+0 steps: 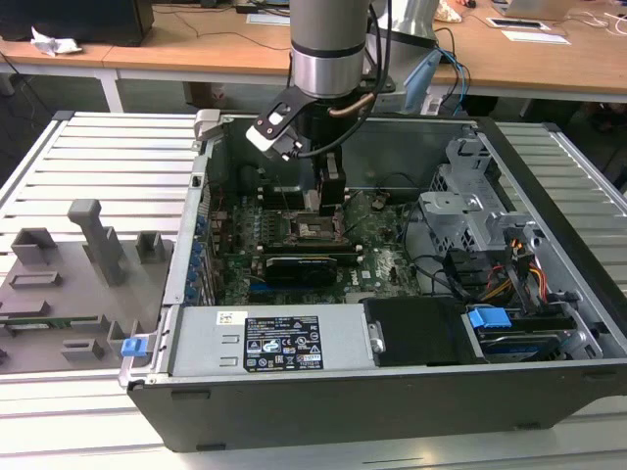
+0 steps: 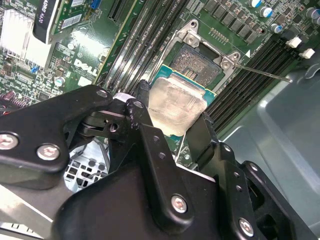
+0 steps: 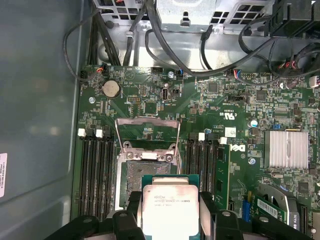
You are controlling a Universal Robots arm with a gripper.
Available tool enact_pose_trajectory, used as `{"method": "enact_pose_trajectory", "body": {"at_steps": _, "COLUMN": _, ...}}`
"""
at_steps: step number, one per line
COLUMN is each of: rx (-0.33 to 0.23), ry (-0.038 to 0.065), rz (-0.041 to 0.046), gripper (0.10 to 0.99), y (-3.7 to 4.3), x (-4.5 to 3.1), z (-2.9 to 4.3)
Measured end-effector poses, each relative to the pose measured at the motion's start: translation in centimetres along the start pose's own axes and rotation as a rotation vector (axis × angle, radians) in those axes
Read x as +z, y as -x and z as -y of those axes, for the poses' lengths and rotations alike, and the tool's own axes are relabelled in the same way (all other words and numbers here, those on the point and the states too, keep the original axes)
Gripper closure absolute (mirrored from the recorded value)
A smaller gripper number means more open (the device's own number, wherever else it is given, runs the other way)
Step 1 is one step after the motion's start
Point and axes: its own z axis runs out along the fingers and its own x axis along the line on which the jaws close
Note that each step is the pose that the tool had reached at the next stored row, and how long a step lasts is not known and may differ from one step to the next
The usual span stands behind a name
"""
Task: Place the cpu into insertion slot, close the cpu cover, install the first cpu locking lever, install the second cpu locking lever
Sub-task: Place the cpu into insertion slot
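While the gripper (image 1: 331, 201) pinches the cpu (image 3: 170, 206) by two opposite edges, lid side showing, the chip hangs over the board and isn't seated.

- In the first wrist view the cpu overlaps one edge of the socket (image 3: 145, 175), so I'd say it's offset, not centred yet.
- cpu cover (image 3: 148, 120) is flipped open on the far side of the socket. One locking lever (image 2: 265, 73) is swung out and clear.
- In the exterior view the gripper is right over the socket. The black card (image 1: 299, 264) is at 6 o'clock from it, the drive cage (image 1: 470, 206) at 3 o'clock, and the power supply (image 1: 265, 343) further out at 6 o'clock.

Doing it well, my read:
- Square the chip's edges to the socket frame and match the corner mark.
- Go straight down with no sideways slide over the contacts.
- Let go only once it's flat.
- Keep the fingers off the cover hinge.

Writing:
- Printed lines on the cpu lid, too fine to make out.
- White logo lettering on the board (image 3: 235, 115).
- Large label (image 1: 282, 343) on the power supply, plus a white sticker (image 3: 2, 172) on the case wall.
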Motion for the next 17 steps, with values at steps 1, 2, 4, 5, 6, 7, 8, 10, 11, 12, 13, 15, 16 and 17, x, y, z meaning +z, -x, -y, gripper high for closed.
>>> {"method": "enact_pose_trajectory", "body": {"at_steps": 1, "rx": 0.0, "ry": 0.0, "rz": 0.0, "gripper": 0.545, "y": 0.0, "x": 0.02, "z": 0.0}}
{"method": "enact_pose_trajectory", "body": {"at_steps": 2, "rx": 0.0, "ry": 0.0, "rz": -0.0001, "gripper": 0.545, "y": 0.0, "x": 0.07, "z": 0.0}}
{"method": "enact_pose_trajectory", "body": {"at_steps": 4, "rx": 0.0, "ry": 0.0, "rz": 0.0, "gripper": 0.545, "y": 0.0, "x": 0.11, "z": 0.01}}
{"method": "enact_pose_trajectory", "body": {"at_steps": 5, "rx": 0.0, "ry": 0.0, "rz": 0.0001, "gripper": 0.545, "y": 0.0, "x": 0.13, "z": 0.01}}
{"method": "enact_pose_trajectory", "body": {"at_steps": 6, "rx": 0.0, "ry": 0.0, "rz": 0.0, "gripper": 0.545, "y": 0.0, "x": 0.18, "z": 0.01}}
{"method": "enact_pose_trajectory", "body": {"at_steps": 7, "rx": 0.0, "ry": 0.0, "rz": 0.0001, "gripper": 0.545, "y": 0.0, "x": 0.21, "z": 0.02}}
{"method": "enact_pose_trajectory", "body": {"at_steps": 8, "rx": 0.0, "ry": 0.0, "rz": 0.0, "gripper": 0.545, "y": 0.0, "x": 0.23, "z": 0.02}}
{"method": "enact_pose_trajectory", "body": {"at_steps": 10, "rx": 0.0, "ry": 0.0, "rz": 0.0, "gripper": 0.545, "y": 0.01, "x": 0.31, "z": 0.02}}
{"method": "enact_pose_trajectory", "body": {"at_steps": 11, "rx": 0.0, "ry": 0.0, "rz": 0.0, "gripper": 0.545, "y": 0.01, "x": 0.33, "z": 0.03}}
{"method": "enact_pose_trajectory", "body": {"at_steps": 12, "rx": 0.0, "ry": 0.0, "rz": 0.0, "gripper": 0.545, "y": 0.01, "x": 0.36, "z": 0.03}}
{"method": "enact_pose_trajectory", "body": {"at_steps": 13, "rx": 0.0, "ry": 0.0, "rz": 0.0, "gripper": 0.545, "y": 0.01, "x": 0.39, "z": 0.03}}
{"method": "enact_pose_trajectory", "body": {"at_steps": 15, "rx": 0.0, "ry": 0.0, "rz": 0.0, "gripper": 0.545, "y": 0.01, "x": 0.44, "z": 0.03}}
{"method": "enact_pose_trajectory", "body": {"at_steps": 16, "rx": 0.0, "ry": 0.0, "rz": 0.0, "gripper": 0.545, "y": 0.01, "x": 0.46, "z": 0.04}}
{"method": "enact_pose_trajectory", "body": {"at_steps": 17, "rx": 0.0, "ry": 0.0, "rz": 0.0, "gripper": 0.545, "y": 0.01, "x": 0.49, "z": 0.04}}
